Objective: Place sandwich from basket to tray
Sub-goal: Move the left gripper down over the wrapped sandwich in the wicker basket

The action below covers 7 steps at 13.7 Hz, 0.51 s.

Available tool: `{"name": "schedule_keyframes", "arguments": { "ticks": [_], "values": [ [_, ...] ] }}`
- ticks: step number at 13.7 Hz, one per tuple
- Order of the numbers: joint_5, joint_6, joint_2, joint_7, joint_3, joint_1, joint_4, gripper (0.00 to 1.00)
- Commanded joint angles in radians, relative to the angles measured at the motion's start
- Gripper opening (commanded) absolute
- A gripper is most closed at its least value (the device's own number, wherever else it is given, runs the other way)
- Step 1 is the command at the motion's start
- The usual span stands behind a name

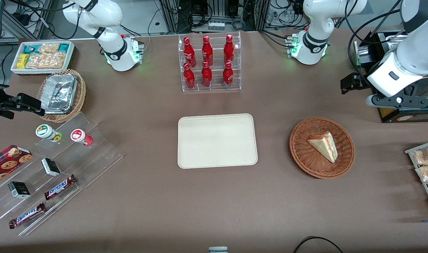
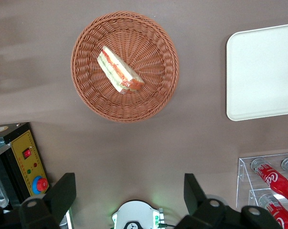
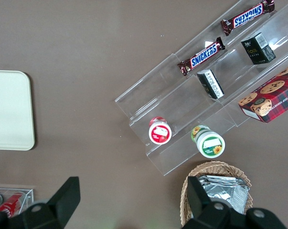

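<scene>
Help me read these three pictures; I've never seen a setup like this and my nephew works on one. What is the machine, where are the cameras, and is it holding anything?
These are two white robot arms bolted to a brown table. One picture looks at the whole table from the front; the other two come from cameras on the arms' wrists, looking down past the fingers. The working arm's gripper hangs open and empty above the table, near the round wicker basket. In that basket lies a sandwich, a pale wedge with coloured filling. The cream tray, where it should go, sits bare beside the basket. Farther from the front camera stands a clear rack of red bottles; snacks sit toward the parked arm's end.
</scene>
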Motion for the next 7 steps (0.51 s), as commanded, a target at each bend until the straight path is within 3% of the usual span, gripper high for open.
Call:
{"name": "schedule_keyframes", "arguments": {
  "ticks": [1, 7],
  "values": [
    [-0.009, -0.011, -0.001, 0.001, -0.001, 0.014, 0.013, 1.00],
    [0.000, 0.064, -0.004, -0.002, -0.001, 0.025, -0.076, 1.00]
  ]
}}
